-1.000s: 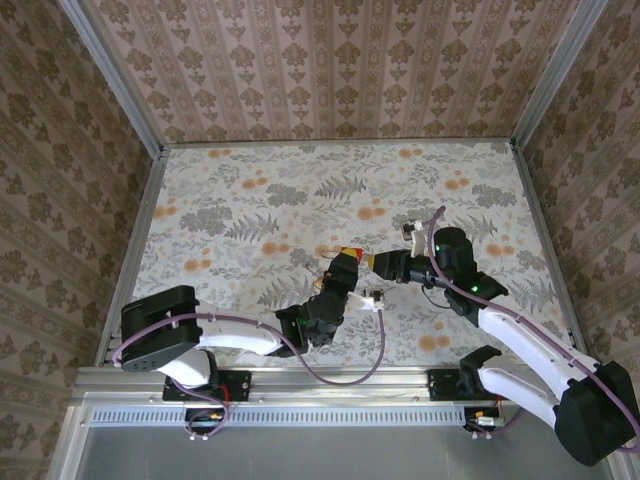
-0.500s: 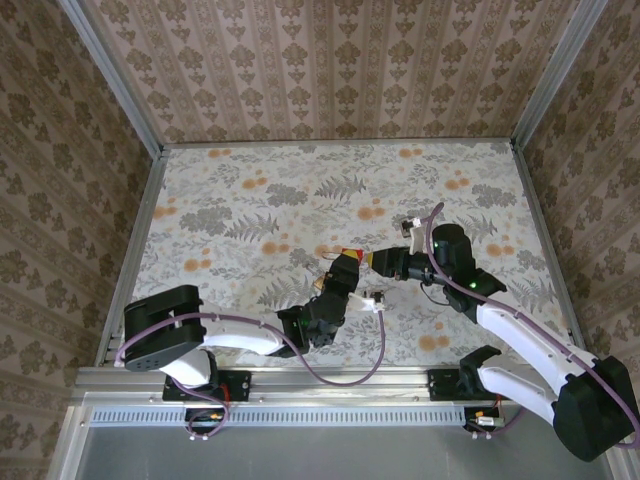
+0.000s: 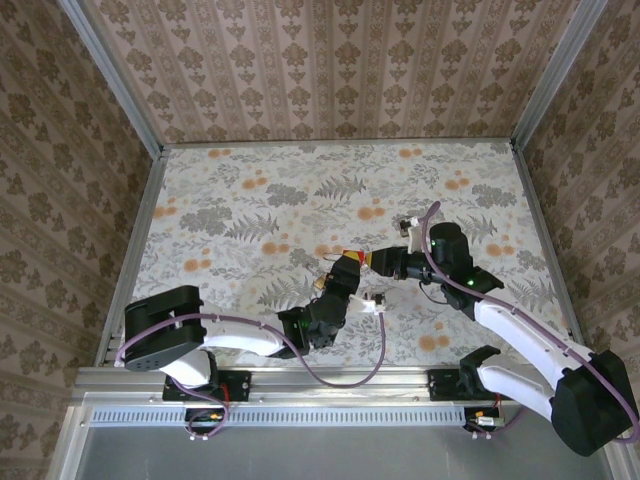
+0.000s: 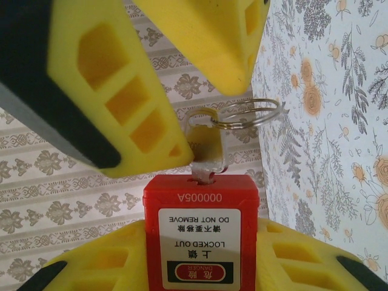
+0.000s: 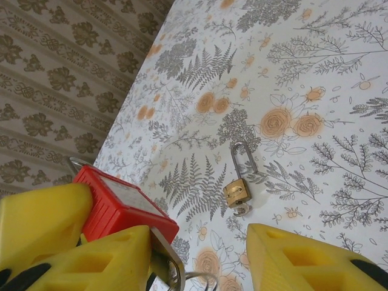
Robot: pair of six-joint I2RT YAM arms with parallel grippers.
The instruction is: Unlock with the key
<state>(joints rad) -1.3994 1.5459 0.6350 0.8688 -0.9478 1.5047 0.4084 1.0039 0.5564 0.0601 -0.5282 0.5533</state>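
Observation:
A red safety padlock (image 4: 200, 236) with a white warning label sits in my left gripper (image 4: 200, 264), which is shut on its body. The padlock (image 3: 350, 257) is held above the table's middle. A silver key (image 4: 205, 148) on a wire ring (image 4: 248, 113) stands in the keyhole on the padlock's end. My right gripper (image 5: 200, 242) is open around the key (image 5: 167, 257). The key lies flat against one finger (image 5: 91, 260), and the other finger (image 5: 303, 260) stands well apart. From the right wrist the padlock (image 5: 121, 206) shows at lower left.
A small brass padlock (image 5: 237, 191) with a steel shackle lies flat on the floral tablecloth (image 3: 300, 200), beyond the right gripper. Patterned walls close the table in at the back and on both sides. The two arms meet near the table's centre.
Both grippers have drifted slightly where they meet. The left gripper's hold on the red padlock and the right gripper's gap look unchanged.

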